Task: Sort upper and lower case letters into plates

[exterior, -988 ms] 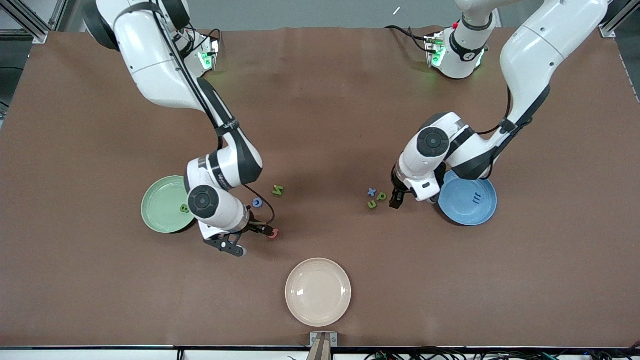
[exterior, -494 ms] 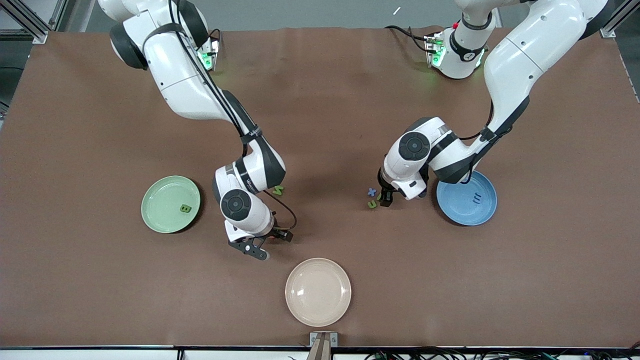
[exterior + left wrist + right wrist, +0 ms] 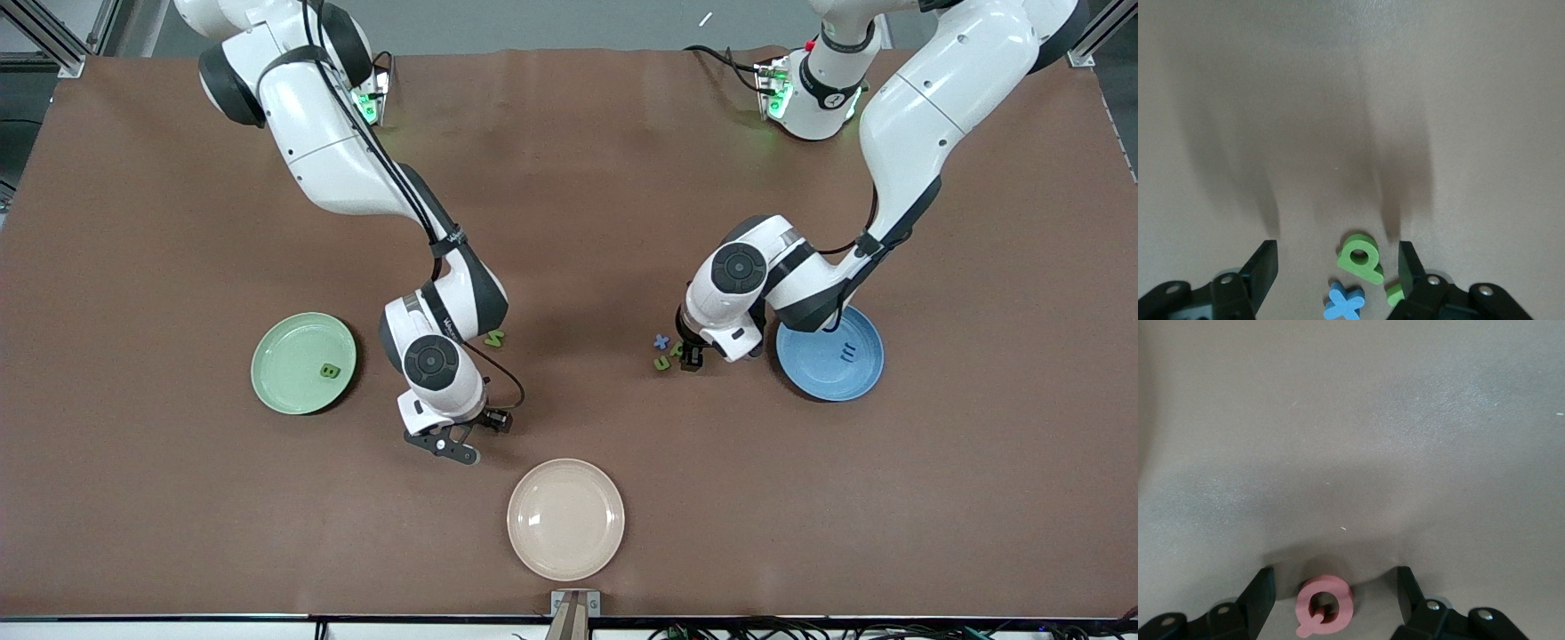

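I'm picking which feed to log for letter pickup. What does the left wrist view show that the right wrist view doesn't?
Only the left wrist view shows the green letter lying between the left gripper's open fingers, with the blue cross-shaped letter and the edge of another green letter beside it. Only the right wrist view shows the pink letter Q, lying between the right gripper's open fingers. Both show a gripper set low over the brown table with its fingers apart on either side of a letter.

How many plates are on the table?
3: a pale green plate toward the right arm's end, a blue plate toward the left arm's end, a cream plate nearest the front camera. None looks hidden.
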You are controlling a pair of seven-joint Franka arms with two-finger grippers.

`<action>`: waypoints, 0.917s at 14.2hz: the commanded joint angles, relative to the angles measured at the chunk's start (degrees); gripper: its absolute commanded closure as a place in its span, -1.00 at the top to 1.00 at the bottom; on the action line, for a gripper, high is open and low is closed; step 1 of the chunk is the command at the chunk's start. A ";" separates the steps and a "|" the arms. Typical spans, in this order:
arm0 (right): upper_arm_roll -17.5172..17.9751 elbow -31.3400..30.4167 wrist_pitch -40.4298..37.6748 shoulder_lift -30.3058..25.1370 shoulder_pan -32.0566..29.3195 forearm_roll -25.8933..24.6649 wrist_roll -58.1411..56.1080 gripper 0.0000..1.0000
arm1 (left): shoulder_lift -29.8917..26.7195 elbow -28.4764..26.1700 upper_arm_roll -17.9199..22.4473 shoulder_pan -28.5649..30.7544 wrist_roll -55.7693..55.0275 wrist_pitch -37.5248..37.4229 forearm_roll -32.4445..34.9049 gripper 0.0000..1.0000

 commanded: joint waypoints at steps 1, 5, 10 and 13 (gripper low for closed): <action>-0.16 0.83 -0.76 0.58 0.11 -0.73 0.75 0.57 | 1.74 1.67 1.05 -1.74 -1.17 -0.08 1.08 0.63; -0.08 0.83 -0.76 0.58 0.19 -0.11 0.75 0.42 | 1.83 1.93 3.78 -4.20 -1.17 2.37 1.17 0.61; 0.10 0.30 -0.77 0.58 0.19 -0.11 0.75 0.13 | 1.83 1.93 4.40 -4.73 -1.17 2.73 1.08 -0.05; 0.27 -0.22 -0.85 0.32 0.63 -0.02 1.01 0.04 | 1.74 2.02 4.40 -4.73 -0.91 2.73 1.26 -0.48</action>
